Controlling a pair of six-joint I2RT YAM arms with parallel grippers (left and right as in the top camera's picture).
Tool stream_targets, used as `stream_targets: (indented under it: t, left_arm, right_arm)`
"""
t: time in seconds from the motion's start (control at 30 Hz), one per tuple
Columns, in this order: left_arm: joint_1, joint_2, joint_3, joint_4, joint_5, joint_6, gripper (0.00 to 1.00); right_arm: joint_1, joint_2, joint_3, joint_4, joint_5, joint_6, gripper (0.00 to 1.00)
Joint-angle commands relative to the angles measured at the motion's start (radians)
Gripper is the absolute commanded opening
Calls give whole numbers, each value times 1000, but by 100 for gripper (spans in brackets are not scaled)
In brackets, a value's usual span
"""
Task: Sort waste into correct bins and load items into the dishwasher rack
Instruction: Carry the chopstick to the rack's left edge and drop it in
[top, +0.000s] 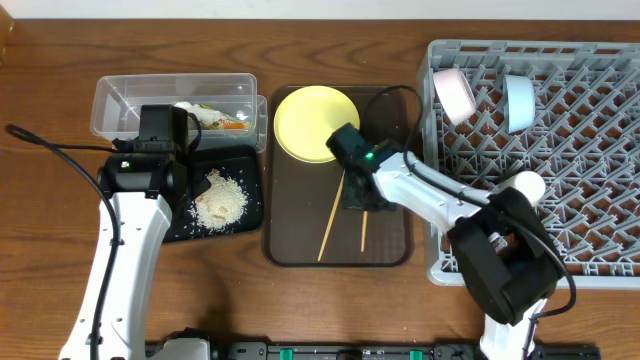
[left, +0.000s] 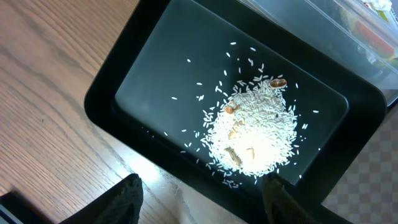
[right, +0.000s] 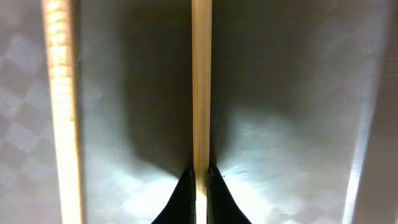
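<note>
My right gripper (top: 362, 197) is low over the dark brown serving tray (top: 385, 250) and shut on one wooden chopstick (right: 201, 81). The other chopstick (right: 62, 106) lies beside it; both show in the overhead view (top: 328, 228). The yellow plate (top: 315, 122) sits at the tray's far end. My left gripper (left: 202, 202) is open and empty above the left edge of the black tray (left: 124, 68), which holds the rice heap (left: 255, 134). The crumpled wrapper scrap (top: 215, 118) lies in the clear tub (top: 130, 100). The grey rack (top: 580, 170) holds a pale pink cup and a light blue cup.
The black tray (top: 245, 165) lies just in front of the clear tub, and both sit left of the brown tray. The rack stands right of the brown tray. My right arm (top: 500, 250) reaches across the rack's near left corner. Bare wood table lies left of the black tray.
</note>
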Motion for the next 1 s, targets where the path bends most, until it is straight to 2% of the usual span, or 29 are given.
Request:
stream_targets:
  t: [0.0,0.33,0.5,0.67,0.97]
  left_arm:
    - [5,-14,-10,-3,-2,10,64]
    - [5,-14,-10,-2,-2,10,64]
    - [5,-14,-10,2,-2,10,64]
    - [5,-14,-10,5,-2,10,64]
    - [5,-14,-10,5,-2,10,64]
  right_arm:
    - [-52,-83,-7,-9,6,-97,1]
    - [-224,-403,-7,-75,2,-392,1]
    - [-299,-459,-8,-168,7,-497,1]
    - [-359,-442,-35,-218,11,-513,1]
    - [-409,-420,-136,-148,44,-512,1]
